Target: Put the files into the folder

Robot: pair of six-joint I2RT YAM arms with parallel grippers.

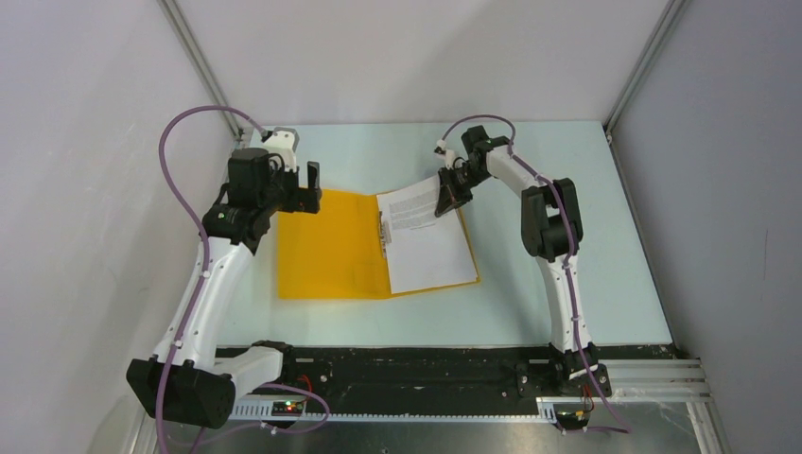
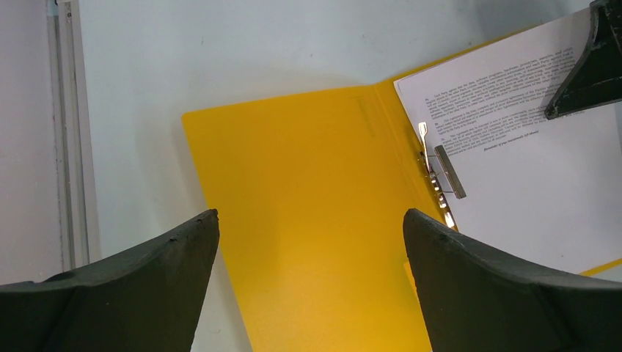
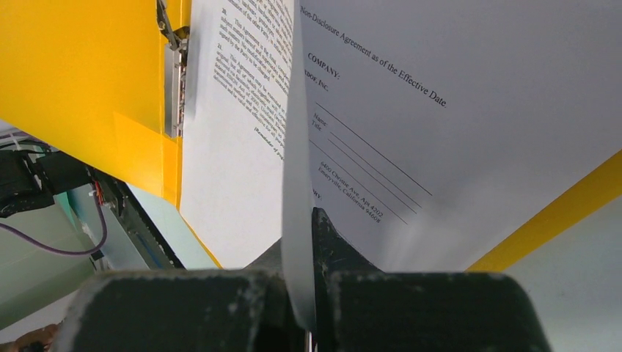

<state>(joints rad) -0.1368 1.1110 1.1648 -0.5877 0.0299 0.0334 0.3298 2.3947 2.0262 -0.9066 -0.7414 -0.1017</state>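
on the pale table, nearest my bases, the orange-yellow folder lies open and flat, both covers spread. the files rest on its right cover, just beside the metal clip bar at the spine. at their far edge, where the paper curls upward, my right claw is clamped on the files. my left claw, fingers apart and holding nothing, hovers by the left cover's far edge.

From above, you cannot read the print on the files: too small. They hide most of the right cover of the folder. In your left wrist view, the bottom edge cuts off its near end.
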